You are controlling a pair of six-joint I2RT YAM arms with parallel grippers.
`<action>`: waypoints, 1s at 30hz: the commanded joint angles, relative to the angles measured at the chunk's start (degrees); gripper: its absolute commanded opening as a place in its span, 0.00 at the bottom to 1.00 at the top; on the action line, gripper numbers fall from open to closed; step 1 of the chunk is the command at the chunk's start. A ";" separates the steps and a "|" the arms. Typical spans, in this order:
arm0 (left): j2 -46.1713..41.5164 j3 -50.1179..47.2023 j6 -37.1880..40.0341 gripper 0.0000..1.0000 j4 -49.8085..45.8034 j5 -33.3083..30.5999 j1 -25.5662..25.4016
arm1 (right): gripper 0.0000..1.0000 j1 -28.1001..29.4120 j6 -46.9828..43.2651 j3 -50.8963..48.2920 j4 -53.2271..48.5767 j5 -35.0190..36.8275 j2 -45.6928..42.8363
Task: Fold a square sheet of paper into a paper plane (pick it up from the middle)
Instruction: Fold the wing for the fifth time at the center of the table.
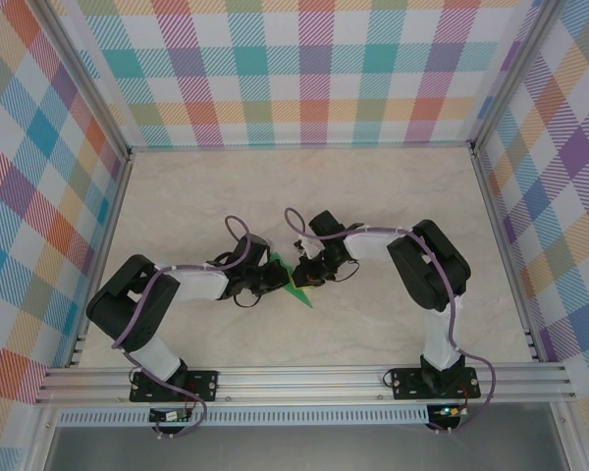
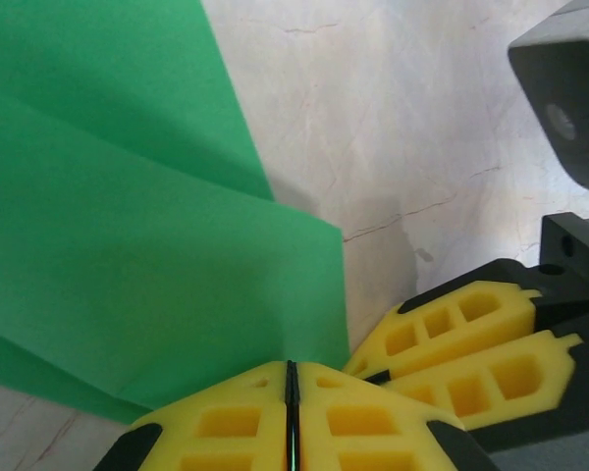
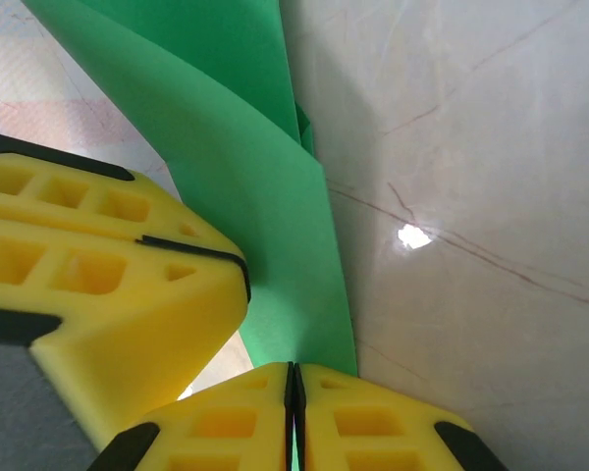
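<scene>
The green sheet of paper (image 1: 296,292), folded in layers into a pointed paper-plane shape, lies under both grippers' fingertips at mid-table. My left gripper (image 1: 278,282) is shut on its left side. In the left wrist view the paper (image 2: 128,226) shows creased overlapping layers, and it runs under the left gripper's closed fingertips. My right gripper (image 1: 301,276) is nearly shut on the right side. In the right wrist view a narrow strip of the paper (image 3: 245,167) runs under the right gripper (image 3: 294,365). The two sets of yellow fingers (image 2: 471,343) nearly touch.
The pale marble tabletop (image 1: 393,196) is bare around the arms. Checked walls (image 1: 304,69) enclose the table at the back and both sides. An aluminium rail (image 1: 304,378) runs along the near edge.
</scene>
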 commanded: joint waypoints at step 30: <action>-9.26 -2.97 -1.09 0.09 -7.89 -9.29 9.42 | 0.08 1.67 -0.82 -4.81 -9.60 22.24 5.71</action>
